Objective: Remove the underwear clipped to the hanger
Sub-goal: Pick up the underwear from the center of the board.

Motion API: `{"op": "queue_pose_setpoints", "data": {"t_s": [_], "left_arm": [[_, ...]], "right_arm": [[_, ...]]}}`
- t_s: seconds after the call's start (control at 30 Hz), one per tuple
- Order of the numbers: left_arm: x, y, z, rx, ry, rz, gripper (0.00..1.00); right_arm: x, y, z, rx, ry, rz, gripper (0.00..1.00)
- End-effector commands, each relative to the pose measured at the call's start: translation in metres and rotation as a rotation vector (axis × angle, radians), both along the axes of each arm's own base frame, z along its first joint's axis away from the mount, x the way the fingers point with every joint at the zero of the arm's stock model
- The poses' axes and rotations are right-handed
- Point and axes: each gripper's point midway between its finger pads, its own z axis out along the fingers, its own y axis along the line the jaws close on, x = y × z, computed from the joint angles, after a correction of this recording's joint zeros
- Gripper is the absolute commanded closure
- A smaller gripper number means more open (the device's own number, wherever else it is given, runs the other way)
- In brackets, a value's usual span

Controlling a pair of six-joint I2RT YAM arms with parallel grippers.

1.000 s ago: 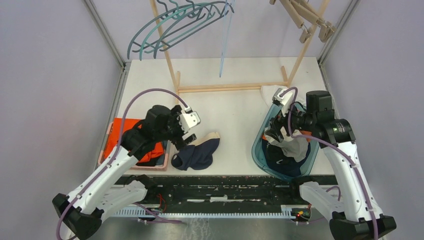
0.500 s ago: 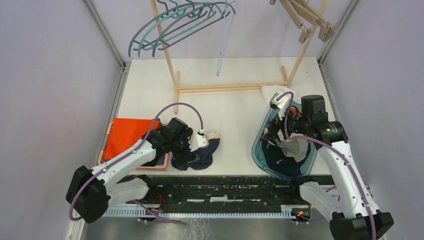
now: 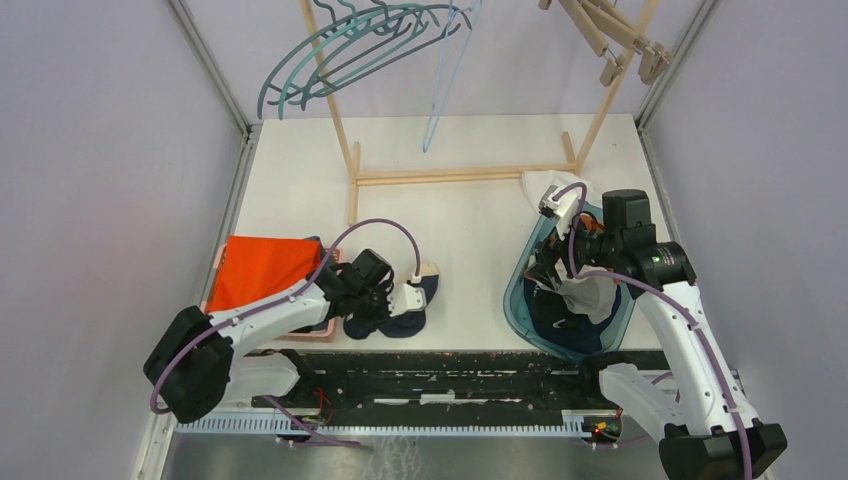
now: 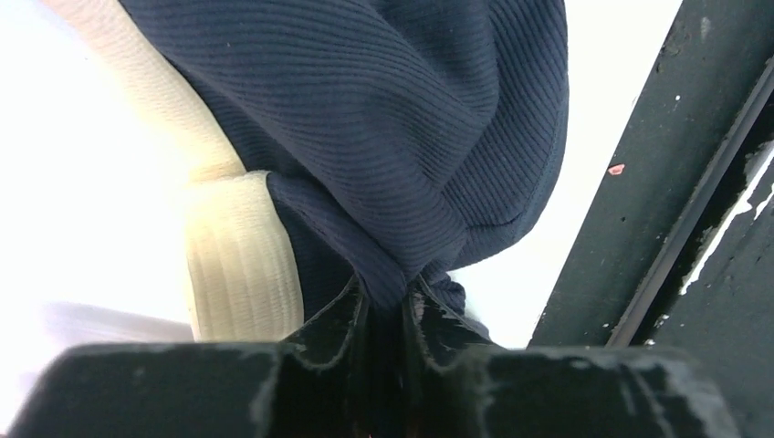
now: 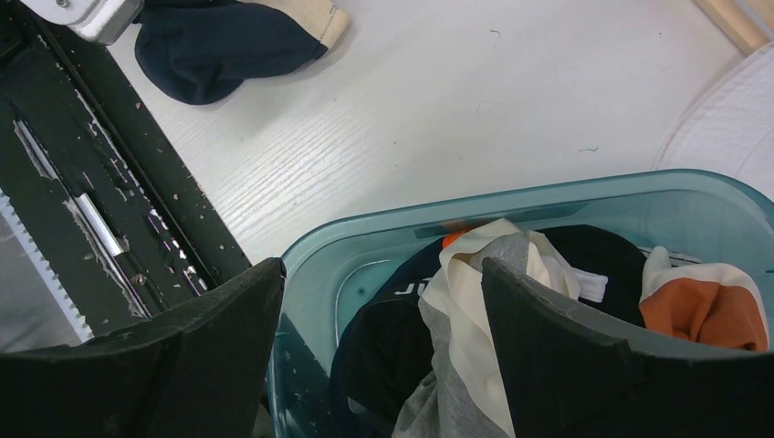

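The left arm is now reaching low across the surface; a second ago it was standing higher, with its hand spread wide above the cloth. The left hand is now pinching narrow on a bunched fold of the navy underwear, with ribbed fabric squeezed between its two fingers. That garment is lying on the surface to the left of the teal tub, its cream waistband showing beside the pinched fold. The garment is looking more bunched than a second ago, when it was lying loosely folded.

The right arm is sitting slightly differently than a second ago. The right hand is hovering over the near-left rim of the teal tub with its fingers spread wide, holding nothing. Beneath it, more underwear in black, grey, cream and orange is lying heaped inside the tub.

Behind the teal tub and to its left, the light-blue hanger is hanging further left than a second ago.
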Motion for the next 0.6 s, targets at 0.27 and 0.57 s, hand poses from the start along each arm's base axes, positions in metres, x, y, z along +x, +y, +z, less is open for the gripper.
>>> {"op": "queue_pose_setpoints", "data": {"t_s": [0.27,0.57], "left_arm": [[0.016,-0.032,0.086,-0.215,-0.152,-0.045,0.97],[0.041,-0.054,0.193,-0.361,-0.336,-0.074,0.97]], "right_arm": [[0.004,0.016,0.027,0.087,-0.076,0.074,0.12],[0.02,0.048,0.089,0.248,-0.187,0.168,0.12]]}}
